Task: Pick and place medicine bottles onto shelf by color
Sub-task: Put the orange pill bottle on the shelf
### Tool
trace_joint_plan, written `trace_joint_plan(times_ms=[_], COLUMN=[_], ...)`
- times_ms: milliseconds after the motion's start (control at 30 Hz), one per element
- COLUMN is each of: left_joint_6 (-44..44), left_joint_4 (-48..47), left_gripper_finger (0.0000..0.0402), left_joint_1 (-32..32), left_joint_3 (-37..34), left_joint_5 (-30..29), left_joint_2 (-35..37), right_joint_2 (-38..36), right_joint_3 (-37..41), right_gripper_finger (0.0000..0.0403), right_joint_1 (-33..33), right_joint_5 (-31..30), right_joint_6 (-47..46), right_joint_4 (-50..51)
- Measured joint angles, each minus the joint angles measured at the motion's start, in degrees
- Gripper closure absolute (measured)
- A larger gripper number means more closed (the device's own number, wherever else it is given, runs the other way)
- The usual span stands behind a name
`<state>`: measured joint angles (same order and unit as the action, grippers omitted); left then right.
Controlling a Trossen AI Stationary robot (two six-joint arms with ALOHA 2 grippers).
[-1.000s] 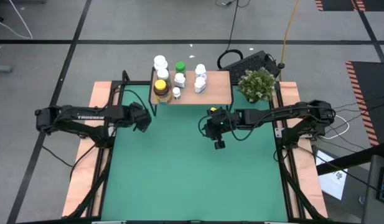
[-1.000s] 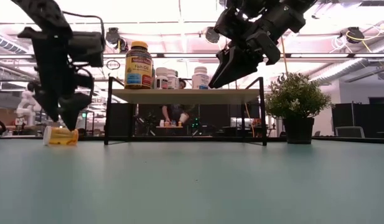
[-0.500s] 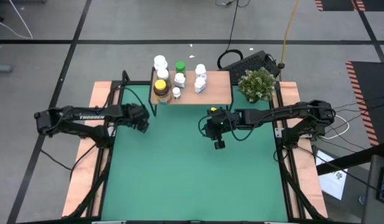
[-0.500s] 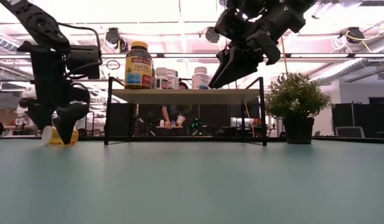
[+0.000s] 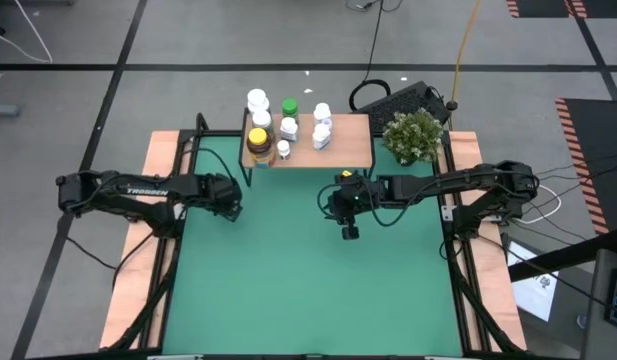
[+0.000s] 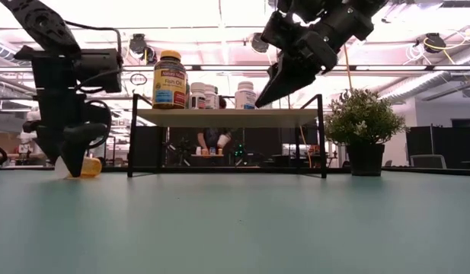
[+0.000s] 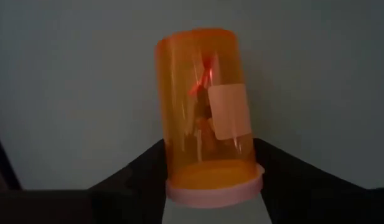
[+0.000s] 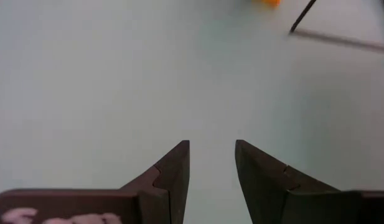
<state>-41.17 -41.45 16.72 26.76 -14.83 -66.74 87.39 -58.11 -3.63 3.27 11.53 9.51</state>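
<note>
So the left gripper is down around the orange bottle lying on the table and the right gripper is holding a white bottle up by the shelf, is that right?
Not quite. The right gripper holds nothing: the right wrist view shows only bare table between its parted fingers. The rest stands: the left gripper is down around the orange bottle lying on the table, and the right one is raised by the shelf.

Desk [image 5: 288,270]: green top, light wood edges. Shelf [image 5: 348,145]: light wood top, black legs. Bottles on shelf: mostly white; 1 amber bottle [image 5: 258,140] with yellow lid; 1 green-capped bottle [image 5: 289,106]. Orange bottle [image 7: 207,118]: translucent, white cap, pale label. Potted plant [image 5: 413,135]: green. Arms: dark.
</note>
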Motion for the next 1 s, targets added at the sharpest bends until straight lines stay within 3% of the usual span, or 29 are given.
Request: trace_joint_plan(times_ms=[67,233,400,567,733,1000], left_joint_6=[-0.59,-4.47,-3.04,3.98,13.72,24.17], left_joint_4=[0.02,1.45,10.11,29.12,45.76,50.59], left_gripper_finger=[0.0197,0.017,0.0193,0.0198,0.0174,0.0195], left_joint_1=[-2.5,-12.08,-23.89,-32.53,-36.92,-38.59], left_joint_3=[0.0,0.0,0.0,0.0,0.15,3.07], left_joint_5=[0.0,0.03,0.33,-1.34,-5.46,-7.2], left_joint_2=[0.0,0.0,0.0,0.0,-1.24,-8.46], right_joint_2=[0.0,0.13,0.8,2.52,7.57,15.19], right_joint_3=[1.68,10.61,17.62,17.55,14.02,6.7], right_gripper_finger=[0.0282,0.0275,0.024,0.0188,0.0145,0.0118], right_joint_1=[0.11,1.09,1.83,5.17,7.28,6.39], right_joint_5=[0.0,2.71,6.15,5.99,3.9,4.67], right_joint_6=[-1.36,-5.15,-10.23,-10.6,-9.6,-9.92], right_joint_4=[-4.79,-27.5,-45.09,-48.45,-53.18,-57.4])
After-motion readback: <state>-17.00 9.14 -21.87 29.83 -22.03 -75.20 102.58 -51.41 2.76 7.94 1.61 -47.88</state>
